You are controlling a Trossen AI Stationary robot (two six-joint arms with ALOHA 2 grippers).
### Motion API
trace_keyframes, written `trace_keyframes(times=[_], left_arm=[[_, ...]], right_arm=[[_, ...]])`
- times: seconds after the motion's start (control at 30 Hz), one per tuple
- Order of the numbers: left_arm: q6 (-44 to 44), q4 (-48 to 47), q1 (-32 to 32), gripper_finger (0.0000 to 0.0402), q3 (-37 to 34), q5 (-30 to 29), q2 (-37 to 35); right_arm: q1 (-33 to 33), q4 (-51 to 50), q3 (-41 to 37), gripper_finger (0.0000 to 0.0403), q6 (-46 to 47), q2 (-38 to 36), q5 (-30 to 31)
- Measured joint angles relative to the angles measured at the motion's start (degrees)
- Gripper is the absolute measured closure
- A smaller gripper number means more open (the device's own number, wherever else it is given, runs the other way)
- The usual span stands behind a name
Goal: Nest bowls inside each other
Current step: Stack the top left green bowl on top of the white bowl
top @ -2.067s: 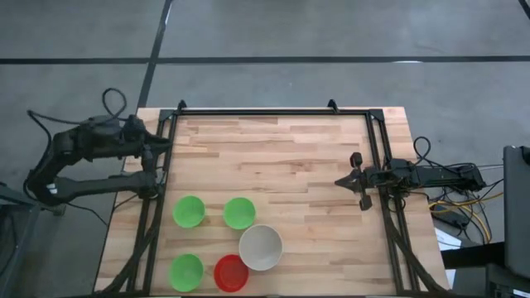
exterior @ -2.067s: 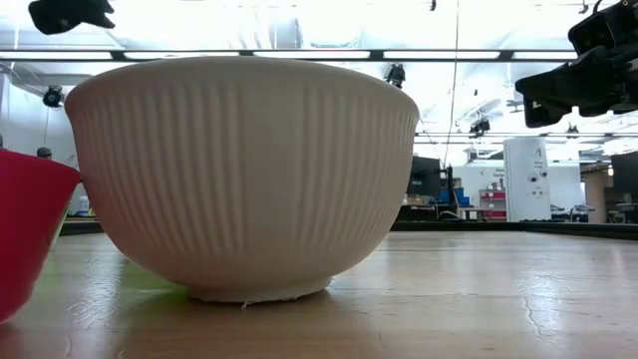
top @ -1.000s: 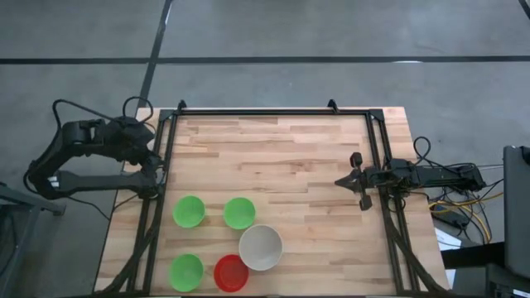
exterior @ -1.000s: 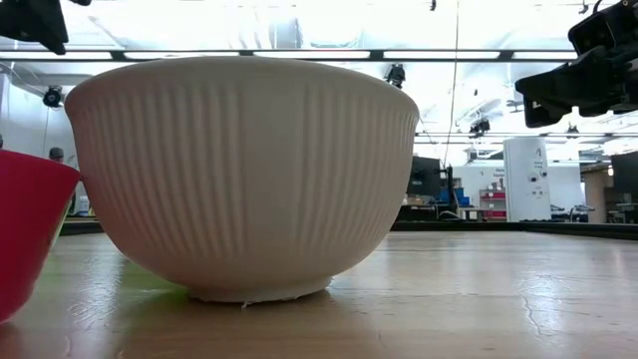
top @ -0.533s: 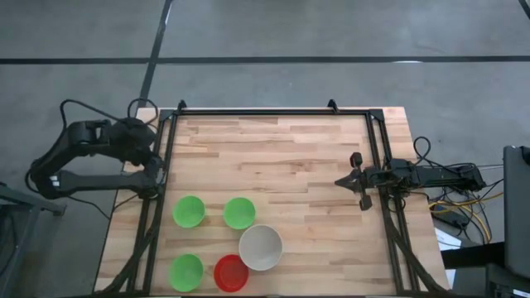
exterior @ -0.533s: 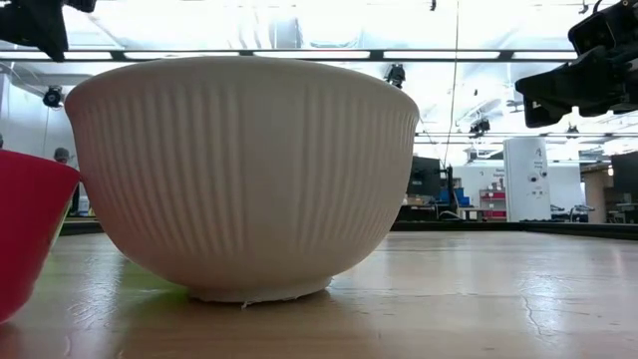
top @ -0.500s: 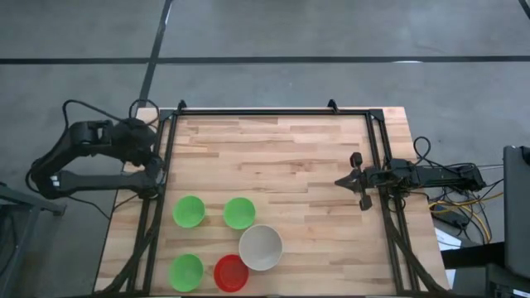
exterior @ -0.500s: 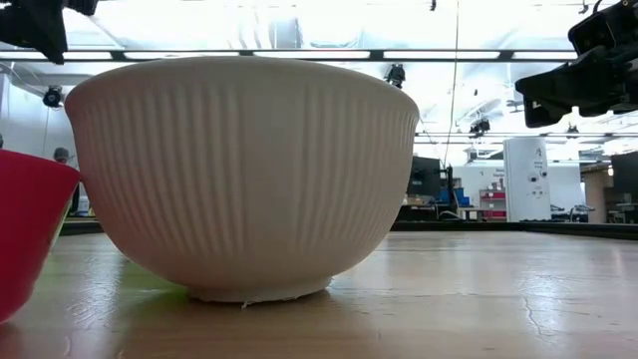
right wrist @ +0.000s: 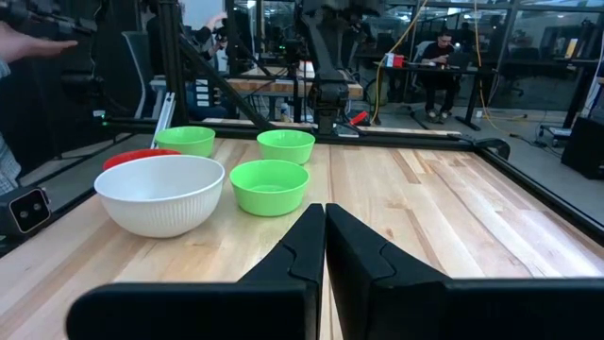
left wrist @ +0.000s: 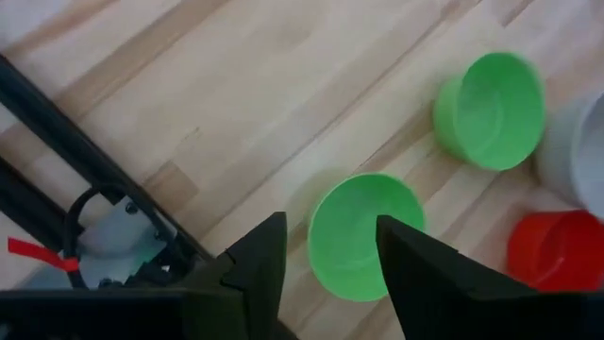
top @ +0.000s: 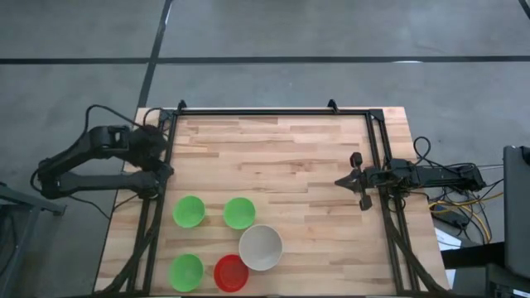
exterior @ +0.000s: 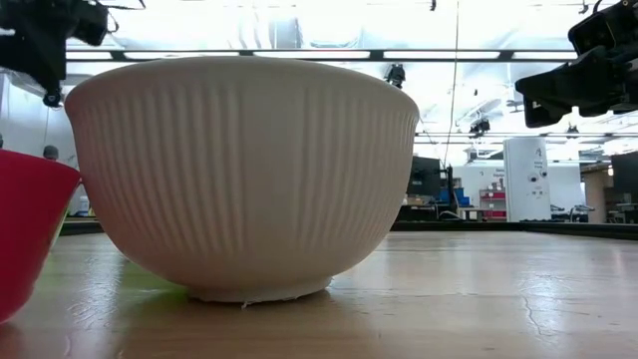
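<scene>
Since the earlier frames the left arm has come down, so that its end effector now hangs lower over the rail at the desk's left side, and its fingers have spread apart with nothing between them. From the left wrist view the two dark fingers frame the nearest green bowl, which sits below and ahead of them, not yet touched.

All five bowls stand separately on the desk, none nested. Seen from above, two green bowls sit side by side; nearer the front edge are a third green bowl, the red bowl just beside it, and the larger white bowl close against the red one. The right end effector waits at the desk's right rail, its fingers pressed together and empty, well apart from the bowls.

The step in hand looks like the approach to the first pick, most likely the green bowl closest to the left arm. Next, the left end effector would need to travel out over that bowl, drop until one finger is inside the rim and the other outside, pinch the wall, lift, and carry it over another bowl. Since the white bowl is the largest, it seems the natural outer shell.
</scene>
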Motion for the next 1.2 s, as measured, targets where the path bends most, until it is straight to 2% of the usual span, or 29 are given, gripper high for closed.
trace_keyframes(times=[0.1,0.33,0.63,1.2], left_arm=[[-0.58,0.02,0.0,0.0224,-3.23,0.56,-0.04],[-1.79,3.24,-0.04,0.0223,-12.09,5.84,-0.02],[-2.05,3.99,-0.2,0.0223,-11.47,5.71,0.39],[0.25,13.11,-0.22,0.0223,-13.43,6.86,1.8]], right_arm=[[0.01,0.0,-0.02,0.0394,-0.01,-0.01,0.0],[0.0,0.0,0.0,0.0394,-0.02,0.0,0.0],[-0.01,0.0,0.0,0.0394,0.0,-0.01,0.0],[-0.01,0.0,-0.01,0.0394,0.0,-0.01,0.0]])
